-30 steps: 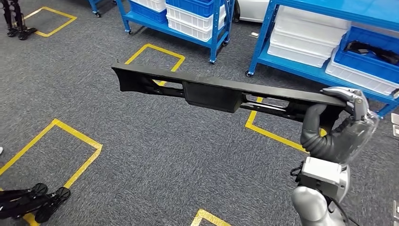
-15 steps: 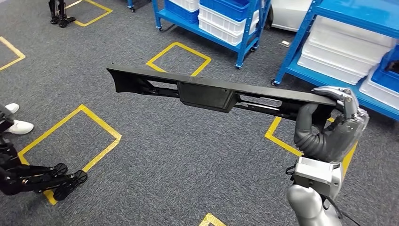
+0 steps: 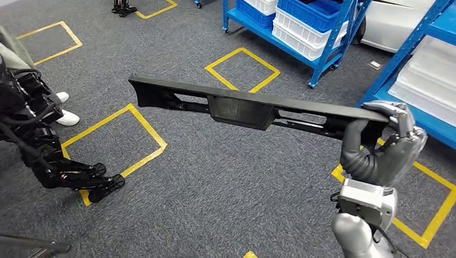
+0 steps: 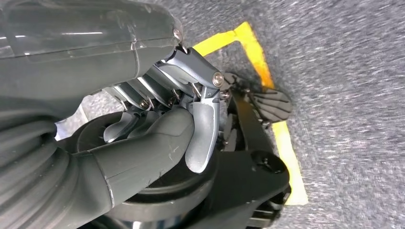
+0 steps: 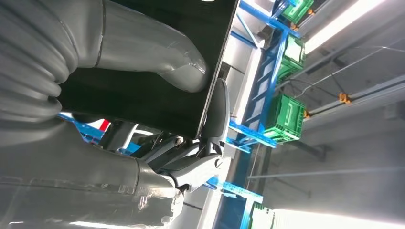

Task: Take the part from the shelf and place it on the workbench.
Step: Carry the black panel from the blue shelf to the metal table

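Part [image 3: 236,107]: long black moulded panel, carried level across the middle of the head view, over grey carpet with yellow floor squares [image 3: 115,140]. Blue shelves [image 3: 301,24] with white and blue bins stand at upper right, well apart from it.

Right hand [image 3: 384,142]: at right of frame, clamped on the part's right end, thumb under, fingers [image 3: 395,110] over the top edge. In the right wrist view the hand [image 5: 157,119] pinches the thin black edge [image 5: 143,100].

Left hand [image 4: 157,129]: fingers curled together on nothing.

Handling, judged: stiff, no sag along its span; probably light plastic, but held at one end only, so leverage is high. A second hold near the central block would steady it. Smooth edge may slip.

Markings: no readable writing or label.

Workbench: not seen.
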`<action>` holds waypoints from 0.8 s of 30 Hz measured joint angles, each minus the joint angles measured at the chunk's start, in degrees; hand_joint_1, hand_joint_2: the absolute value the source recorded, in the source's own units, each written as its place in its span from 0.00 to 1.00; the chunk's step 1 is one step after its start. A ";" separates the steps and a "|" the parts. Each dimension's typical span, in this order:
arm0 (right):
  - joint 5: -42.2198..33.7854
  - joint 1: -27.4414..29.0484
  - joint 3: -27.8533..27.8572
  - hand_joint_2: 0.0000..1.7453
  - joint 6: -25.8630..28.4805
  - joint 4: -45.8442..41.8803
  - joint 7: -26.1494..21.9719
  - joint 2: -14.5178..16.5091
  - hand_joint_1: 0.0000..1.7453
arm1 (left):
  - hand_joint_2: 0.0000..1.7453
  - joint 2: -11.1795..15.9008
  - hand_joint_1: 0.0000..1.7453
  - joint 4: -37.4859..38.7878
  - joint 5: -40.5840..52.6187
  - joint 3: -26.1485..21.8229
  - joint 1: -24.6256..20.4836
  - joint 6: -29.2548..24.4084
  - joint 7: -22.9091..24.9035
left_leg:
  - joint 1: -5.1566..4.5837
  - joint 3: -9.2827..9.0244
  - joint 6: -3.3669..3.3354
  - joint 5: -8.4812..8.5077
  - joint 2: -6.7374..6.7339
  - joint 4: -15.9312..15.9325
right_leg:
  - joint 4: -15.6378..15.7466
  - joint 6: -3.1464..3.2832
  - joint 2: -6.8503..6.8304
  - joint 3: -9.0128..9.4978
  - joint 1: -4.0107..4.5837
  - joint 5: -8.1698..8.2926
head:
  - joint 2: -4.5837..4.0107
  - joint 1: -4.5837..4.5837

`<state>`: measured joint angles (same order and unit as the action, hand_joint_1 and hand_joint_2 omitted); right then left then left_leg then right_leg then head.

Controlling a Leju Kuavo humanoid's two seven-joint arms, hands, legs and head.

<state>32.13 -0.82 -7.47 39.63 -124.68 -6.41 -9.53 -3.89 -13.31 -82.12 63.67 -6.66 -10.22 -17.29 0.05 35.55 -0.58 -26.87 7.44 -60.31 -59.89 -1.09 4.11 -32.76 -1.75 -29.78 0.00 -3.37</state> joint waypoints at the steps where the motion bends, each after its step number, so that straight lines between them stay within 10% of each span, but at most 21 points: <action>1: 0.03 -0.06 0.00 1.00 -0.01 0.01 0.16 0.00 1.00 | 1.00 0.01 1.00 0.00 -0.03 0.00 0.08 -0.04 -0.07 | 0.09 0.08 0.33 0.00 0.21 -0.06 | 0.08 0.33 -0.72 0.11 0.00 0.10 | 0.00 0.03; 5: -0.08 -0.23 -0.10 1.00 -0.01 0.02 0.23 0.00 1.00 | 1.00 0.02 1.00 0.00 -0.07 0.00 -0.01 -0.14 0.05 | -0.08 3.65 1.65 -4.22 -5.43 -8.23 | 0.75 1.48 -3.89 1.07 -0.03 0.05 | 0.00 1.16; 8: -0.14 -0.19 -0.16 1.00 -0.01 0.05 0.01 0.01 1.00 | 1.00 0.04 1.00 0.00 -0.11 -0.01 0.03 -0.16 0.21 | 0.25 7.24 1.98 -6.11 -6.69 -15.23 | 0.73 1.73 -6.31 1.59 0.15 -0.45 | 0.00 1.31; 12: -0.27 -0.20 -0.21 1.00 -0.01 0.09 -0.20 0.02 1.00 | 1.00 0.08 1.00 0.00 -0.11 -0.02 0.18 -0.21 0.29 | -0.53 1.27 0.53 0.04 -9.70 -2.98 | 0.81 1.22 -8.91 2.89 0.42 -1.47 | 0.00 1.35; 14: -0.34 -0.23 -0.21 1.00 -0.01 0.13 -0.27 0.02 1.00 | 1.00 0.08 1.00 0.01 -0.11 -0.02 0.08 -0.21 0.29 | -1.20 0.08 -0.17 0.33 -10.96 -0.09 | 1.01 0.73 -9.95 3.32 0.64 -1.81 | 0.00 1.32; 18: -0.63 -0.33 -0.30 1.00 -0.02 0.27 -0.30 0.03 1.00 | 1.00 0.02 1.00 0.00 -0.09 -0.02 0.27 -0.19 0.27 | -0.77 -0.68 -1.20 0.81 -8.83 1.60 | 0.32 -0.33 -8.99 3.81 0.66 -3.23 | 0.00 1.10; 22: -0.82 -0.17 -0.48 1.00 -0.01 0.51 -0.39 -0.06 1.00 | 1.00 -0.16 1.00 0.00 -0.08 -0.02 0.04 -0.13 0.26 | -0.56 -1.17 -1.85 0.99 -6.42 2.22 | -12.19 -0.71 -4.55 -2.76 0.43 -8.40 | 0.00 0.39; 24: -0.85 -0.08 -0.66 1.00 -0.01 0.68 -0.40 -0.07 1.00 | 1.00 -0.22 1.00 0.00 -0.08 -0.02 0.07 -0.13 0.27 | -0.52 -1.26 -1.82 0.84 -4.88 2.00 | -12.87 -0.93 -4.32 -4.06 0.33 -6.61 | 0.00 0.23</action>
<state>31.28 -0.90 -8.13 39.63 -124.00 -6.81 -9.60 -4.11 -13.31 -82.20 63.65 -6.59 -10.35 -17.02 -0.47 34.30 -2.40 -26.02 2.56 -58.31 -72.77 -2.02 -0.21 -36.82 -1.42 -36.39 0.00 -3.14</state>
